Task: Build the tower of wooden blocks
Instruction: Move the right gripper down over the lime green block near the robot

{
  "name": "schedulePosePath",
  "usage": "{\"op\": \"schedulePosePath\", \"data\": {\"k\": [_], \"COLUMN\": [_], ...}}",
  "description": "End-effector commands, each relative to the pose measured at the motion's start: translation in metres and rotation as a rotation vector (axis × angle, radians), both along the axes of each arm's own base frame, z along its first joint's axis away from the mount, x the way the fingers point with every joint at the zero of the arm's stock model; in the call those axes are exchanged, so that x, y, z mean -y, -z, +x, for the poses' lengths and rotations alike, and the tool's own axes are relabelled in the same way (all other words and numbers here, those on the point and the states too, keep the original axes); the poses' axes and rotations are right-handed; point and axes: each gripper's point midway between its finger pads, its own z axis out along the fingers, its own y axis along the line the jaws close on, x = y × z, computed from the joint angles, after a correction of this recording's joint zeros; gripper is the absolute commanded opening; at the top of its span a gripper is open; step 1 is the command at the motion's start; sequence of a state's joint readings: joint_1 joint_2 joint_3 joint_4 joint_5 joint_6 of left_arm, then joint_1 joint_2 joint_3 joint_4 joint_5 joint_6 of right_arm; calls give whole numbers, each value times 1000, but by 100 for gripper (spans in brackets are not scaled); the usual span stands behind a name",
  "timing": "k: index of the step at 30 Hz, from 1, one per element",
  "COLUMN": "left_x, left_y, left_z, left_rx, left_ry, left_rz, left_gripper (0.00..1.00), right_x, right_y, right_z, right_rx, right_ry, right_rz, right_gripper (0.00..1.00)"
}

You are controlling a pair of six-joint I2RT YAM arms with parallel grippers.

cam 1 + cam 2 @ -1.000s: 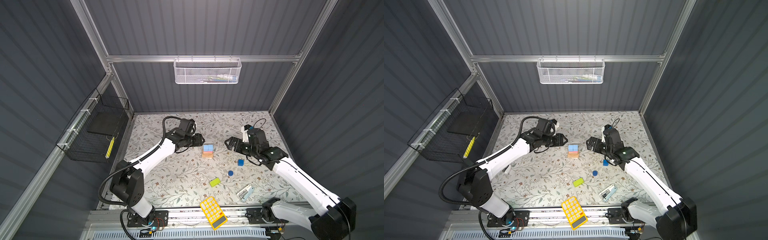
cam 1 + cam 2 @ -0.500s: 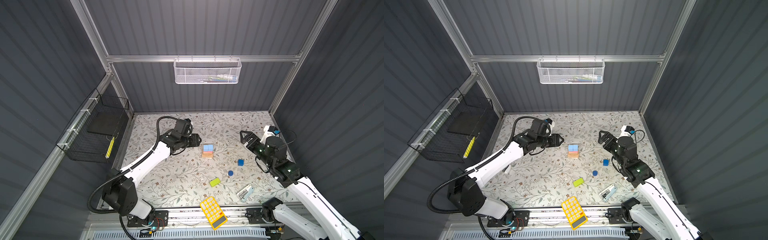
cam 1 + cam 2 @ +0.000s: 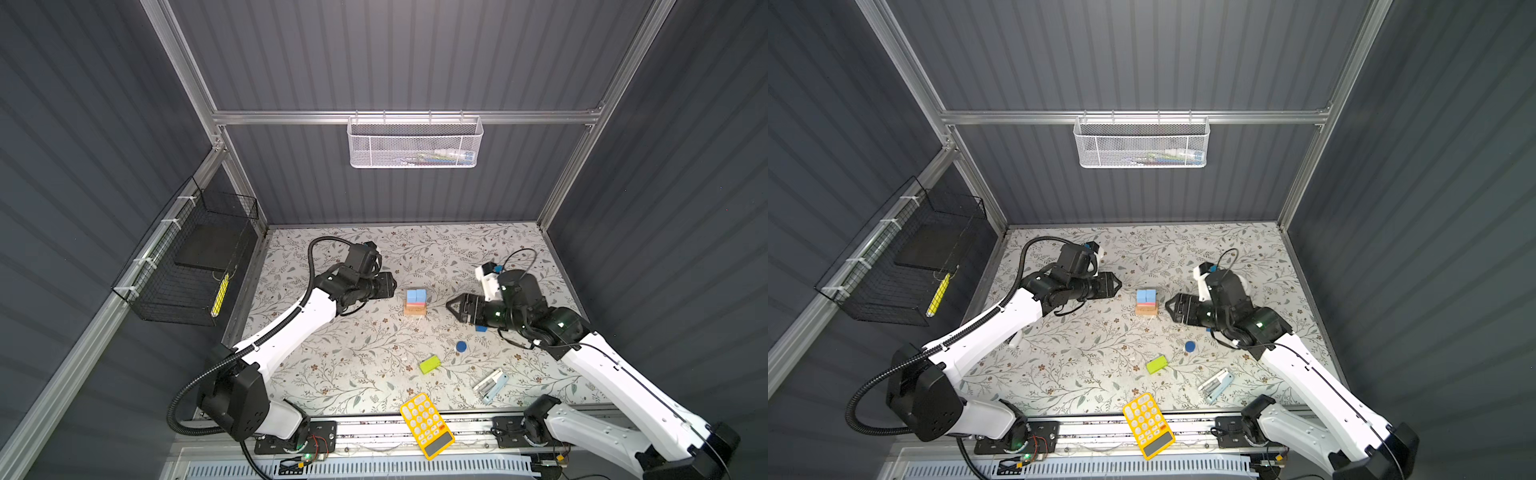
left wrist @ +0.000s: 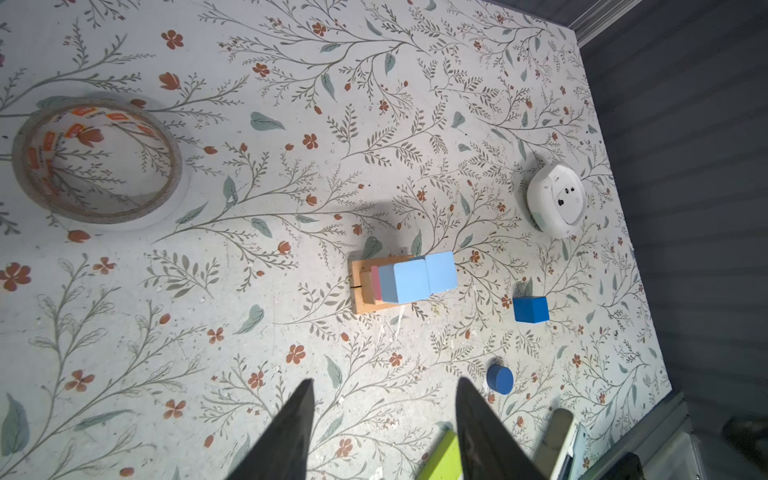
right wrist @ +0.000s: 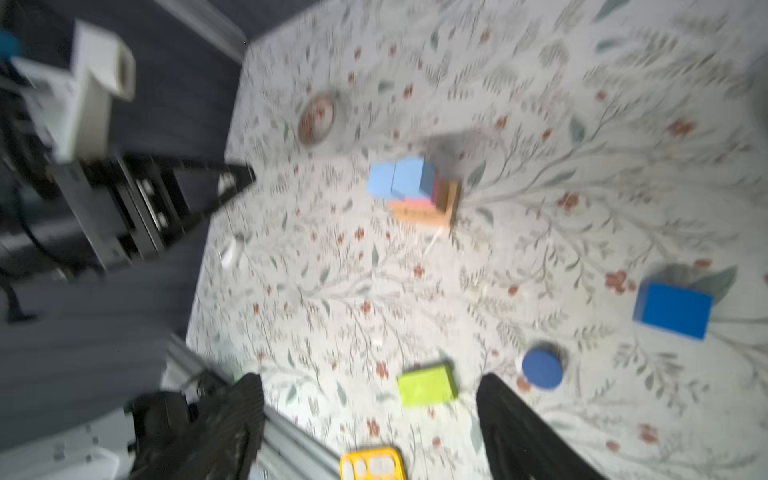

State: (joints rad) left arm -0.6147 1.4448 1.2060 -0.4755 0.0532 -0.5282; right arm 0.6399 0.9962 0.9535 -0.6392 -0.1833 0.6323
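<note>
Top views: spare pieces near, tower [image 3: 415,302] half built beyond them.
Green bar [image 3: 430,364], dark-blue disc [image 3: 460,346] and cube [image 4: 530,309] look light, stiff, smooth-painted; best pinched across flat opposite sides, the disc across its rim. The tower stands between left gripper [image 3: 390,286] and right gripper [image 3: 452,306], each spread and empty. Tape roll [image 4: 97,162] print is unreadable.

Robot test cell, laboratory type. Enclosure: grey ribbed wall panels [image 3: 374,54] on aluminium frame [image 3: 178,62]. Work surface: desk [image 3: 332,353] with floral covering. Fittings: white mesh basket [image 3: 414,145] on crossbar [image 3: 291,117] at 12 o'clock; black wire basket [image 3: 187,270] on wall at 9 o'clock. Equipment: left arm [image 3: 291,328] and right arm [image 3: 623,382], white, mounted on rail [image 3: 374,426] at 6 o'clock.
</note>
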Motion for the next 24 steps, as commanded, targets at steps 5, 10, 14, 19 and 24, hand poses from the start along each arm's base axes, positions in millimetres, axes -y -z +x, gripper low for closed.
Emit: {"op": "schedulePosePath", "data": {"k": [5, 10, 14, 19, 24], "left_x": [-20, -29, -34, -39, -42], "left_y": [-6, -11, -13, -12, -15], "left_z": [-7, -10, -12, -15, -16], "left_rx": [33, 48, 55, 52, 59], "left_ry": [-24, -44, -55, -62, -68], "left_rz": [71, 93, 100, 115, 121], "left_gripper": [56, 56, 56, 56, 56], "right_x": [-11, -21, -30, -45, -57], "right_y": [59, 92, 108, 126, 141], "right_z": [-48, -53, -47, -44, -44], "right_rx": [-115, -131, -117, -111, -129], "right_ry": [-135, -181, -196, -223, -260], "right_rz": [-218, -412, -543, -576, -571], "right_gripper": [85, 85, 85, 86, 86]}}
